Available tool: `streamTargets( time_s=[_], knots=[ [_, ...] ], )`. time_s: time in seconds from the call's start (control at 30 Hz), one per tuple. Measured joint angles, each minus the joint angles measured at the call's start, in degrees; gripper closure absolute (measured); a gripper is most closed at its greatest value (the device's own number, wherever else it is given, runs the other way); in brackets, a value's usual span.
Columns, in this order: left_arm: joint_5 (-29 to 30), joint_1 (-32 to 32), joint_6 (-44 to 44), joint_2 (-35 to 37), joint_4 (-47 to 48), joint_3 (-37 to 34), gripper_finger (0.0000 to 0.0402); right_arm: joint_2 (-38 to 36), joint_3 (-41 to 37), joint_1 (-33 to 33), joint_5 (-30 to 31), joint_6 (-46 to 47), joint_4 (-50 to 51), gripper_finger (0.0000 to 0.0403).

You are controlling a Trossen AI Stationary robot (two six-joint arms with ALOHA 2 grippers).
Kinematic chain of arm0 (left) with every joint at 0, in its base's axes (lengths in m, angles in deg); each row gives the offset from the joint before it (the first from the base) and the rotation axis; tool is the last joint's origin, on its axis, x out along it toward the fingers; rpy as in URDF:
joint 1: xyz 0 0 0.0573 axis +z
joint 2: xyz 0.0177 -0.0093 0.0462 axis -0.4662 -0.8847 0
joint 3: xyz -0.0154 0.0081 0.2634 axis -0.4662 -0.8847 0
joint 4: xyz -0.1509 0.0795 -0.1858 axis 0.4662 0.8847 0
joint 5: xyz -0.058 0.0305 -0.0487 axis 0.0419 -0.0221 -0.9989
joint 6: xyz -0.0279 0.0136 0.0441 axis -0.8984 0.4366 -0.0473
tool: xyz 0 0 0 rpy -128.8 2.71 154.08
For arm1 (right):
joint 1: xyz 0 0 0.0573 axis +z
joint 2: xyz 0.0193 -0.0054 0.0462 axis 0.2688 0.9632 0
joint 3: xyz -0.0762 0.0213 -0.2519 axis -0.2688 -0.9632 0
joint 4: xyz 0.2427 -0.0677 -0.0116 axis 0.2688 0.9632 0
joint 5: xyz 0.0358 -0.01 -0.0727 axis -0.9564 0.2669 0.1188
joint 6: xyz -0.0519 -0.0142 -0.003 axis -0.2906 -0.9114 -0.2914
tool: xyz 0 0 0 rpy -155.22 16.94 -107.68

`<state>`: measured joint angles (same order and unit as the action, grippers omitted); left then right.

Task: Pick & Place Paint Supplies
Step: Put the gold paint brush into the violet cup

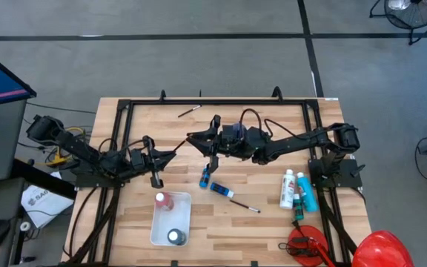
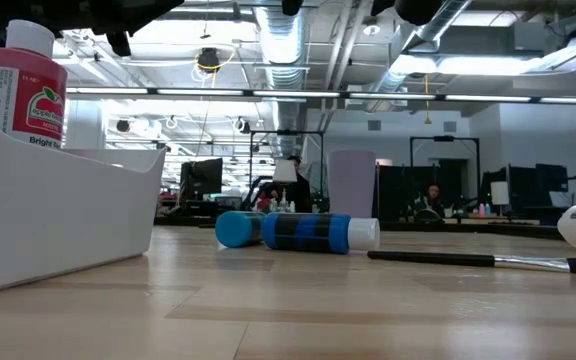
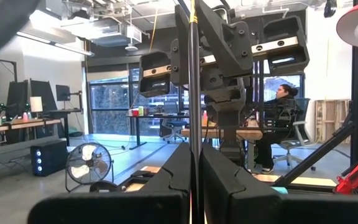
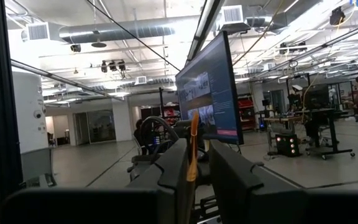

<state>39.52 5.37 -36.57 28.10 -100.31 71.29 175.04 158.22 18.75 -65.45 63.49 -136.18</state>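
Observation:
A thin dark brush [image 1: 182, 146] with an orange end hangs above the table's middle, between my two grippers. My left gripper [image 1: 170, 155] is shut on its near-left part. My right gripper [image 1: 193, 138] has a finger on either side of the brush's orange end [image 4: 194, 143], with a narrow gap showing; I cannot tell whether a finger touches it. Dark blue [image 1: 221, 190] and light blue [image 1: 205, 176] bottles lie on their sides on the table. A second brush [image 1: 245, 205] lies beside them. A red bottle [image 1: 161, 199] stands in the white bin [image 1: 187, 215]. My left gripper pinches the brush's dark handle [image 3: 194, 140] between its two fingers. The fingers come from the table's left, slanting a little upward. The brush sticks out past the fingertips toward my right gripper, lifted clear of the table.
White [image 1: 287, 189] and teal [image 1: 304, 194] bottles lie near the right arm's base. A third brush [image 1: 189, 111] lies at the far edge. A red helmet-like thing [image 1: 380, 248] sits at the near right corner. The bin also holds a dark-capped bottle [image 1: 175, 236].

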Motion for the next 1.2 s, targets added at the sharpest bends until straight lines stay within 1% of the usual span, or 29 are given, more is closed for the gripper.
streamTargets(
  time_s=[0.2, 0.37, 0.6, 0.7, 0.77, 0.87, 1.1, 1.2],
  knots=[
    [0.01, 0.00, 0.00, 0.00, 0.13, 0.00, 0.0396, 0.00, 0.00, 0.00, 0.00, 0.00, -0.01, 0.0351],
    [0.06, 0.00, 0.00, 0.00, 0.13, 0.00, 0.0396, 0.00, 0.00, 0.01, -0.04, -0.45, -0.06, 0.0394],
    [0.04, 0.00, 0.25, 0.00, 0.10, 0.00, 0.0394, 0.00, 0.00, 0.06, 0.00, -1.03, -0.21, 0.0398],
    [0.66, 0.00, 0.47, 0.00, 0.10, 0.00, 0.0379, 0.00, 0.00, 0.20, 0.06, -1.10, -0.03, 0.0400],
    [1.79, 0.00, 0.60, 0.00, 0.37, 0.00, 0.0360, 0.00, 0.00, 0.29, 0.10, -1.30, 0.06, 0.0400],
    [4.50, 0.00, 0.63, -0.02, 0.52, 0.00, 0.0316, 0.00, 0.00, 0.51, 0.17, -1.51, 0.27, 0.0401],
    [11.81, -0.07, 0.15, -0.02, 0.58, 0.00, 0.0174, -0.32, 0.02, 0.58, 1.53, -1.48, 3.36, 0.0402],
    [12.25, -0.07, 0.20, -0.02, 0.55, 0.00, 0.0124, -1.16, 0.02, 0.96, 4.23, -2.40, 6.29, 0.0402]
  ],
)
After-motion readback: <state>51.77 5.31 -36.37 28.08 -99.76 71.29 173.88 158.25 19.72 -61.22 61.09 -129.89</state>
